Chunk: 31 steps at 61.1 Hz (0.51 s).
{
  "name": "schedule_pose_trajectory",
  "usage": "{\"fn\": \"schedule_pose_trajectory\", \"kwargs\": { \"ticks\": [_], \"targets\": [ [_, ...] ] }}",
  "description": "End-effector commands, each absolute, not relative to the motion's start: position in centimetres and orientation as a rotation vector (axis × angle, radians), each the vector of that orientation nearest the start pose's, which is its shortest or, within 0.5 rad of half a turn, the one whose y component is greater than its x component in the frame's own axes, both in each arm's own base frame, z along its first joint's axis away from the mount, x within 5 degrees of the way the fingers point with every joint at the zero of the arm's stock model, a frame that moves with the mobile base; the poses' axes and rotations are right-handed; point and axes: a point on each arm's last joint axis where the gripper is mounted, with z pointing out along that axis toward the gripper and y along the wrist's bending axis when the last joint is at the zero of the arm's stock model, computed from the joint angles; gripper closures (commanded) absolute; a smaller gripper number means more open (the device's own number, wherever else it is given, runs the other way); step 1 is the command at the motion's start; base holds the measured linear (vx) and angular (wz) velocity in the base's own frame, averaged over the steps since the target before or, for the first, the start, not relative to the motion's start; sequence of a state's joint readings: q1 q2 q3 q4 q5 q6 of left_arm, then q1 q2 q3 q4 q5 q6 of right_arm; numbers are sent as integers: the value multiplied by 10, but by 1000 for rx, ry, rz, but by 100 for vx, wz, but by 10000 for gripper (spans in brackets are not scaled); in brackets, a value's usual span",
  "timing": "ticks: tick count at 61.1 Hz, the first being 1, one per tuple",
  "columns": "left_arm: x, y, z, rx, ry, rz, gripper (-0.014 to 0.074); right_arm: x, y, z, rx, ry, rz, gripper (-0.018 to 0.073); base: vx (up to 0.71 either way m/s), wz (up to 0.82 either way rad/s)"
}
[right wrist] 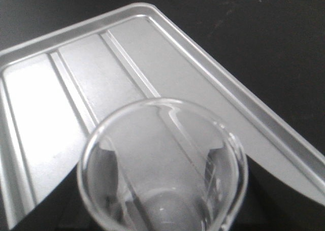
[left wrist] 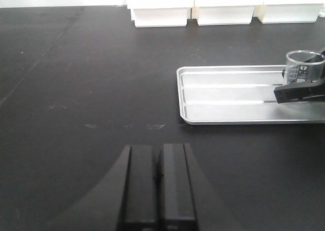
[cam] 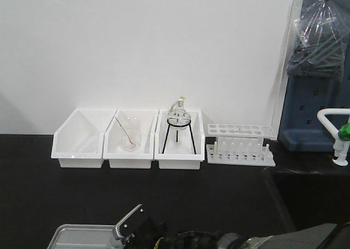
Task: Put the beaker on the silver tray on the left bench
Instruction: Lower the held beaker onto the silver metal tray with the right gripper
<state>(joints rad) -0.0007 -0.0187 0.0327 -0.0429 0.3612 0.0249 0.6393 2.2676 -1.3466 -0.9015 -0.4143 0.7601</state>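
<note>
Black desk with what rests on it

A flat matte black desk [cam: 136, 194] is seen running along a white wall. Three white bins [cam: 128, 139] are set side by side at the back edge, touching one another, and a white test-tube rack [cam: 240, 145] is placed just beside them on the right. A silver tray [left wrist: 228, 96] with a raised rim and rounded corners is laid flat on the desk nearer the front, well apart from the bins. Faint pale scuffs are visible on the dark surface beside the tray.
</note>
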Motion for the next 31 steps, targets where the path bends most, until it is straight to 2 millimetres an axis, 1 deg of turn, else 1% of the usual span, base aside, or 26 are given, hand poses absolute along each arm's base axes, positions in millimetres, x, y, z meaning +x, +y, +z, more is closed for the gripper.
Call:
{"fn": "schedule_pose_trajectory", "kwargs": {
  "ticks": [1,8,14,22,26,31],
  "targets": [
    [54,-1,171,-9,1792,-33,595,364,308,140,-921,1824,709,454,0,0],
    [54,-1,171,-9,1792,-33,595,364,309,141,-922,1812,723,372,0,0],
    [54,-1,171,-9,1792,-33,595,363,310,142,-923,1803,733,258,0,0],
    [54,-1,171,-9,1792,-33,595,363,310,142,-920,1804,736,71,0,0],
    [54,-1,171,-9,1792,-33,595,363,310,142,-914,1809,741,-6,0,0],
    [54,-1,171,-9,1792,-33,595,363,310,142,-914,1809,741,-73,0,0]
  ]
}}
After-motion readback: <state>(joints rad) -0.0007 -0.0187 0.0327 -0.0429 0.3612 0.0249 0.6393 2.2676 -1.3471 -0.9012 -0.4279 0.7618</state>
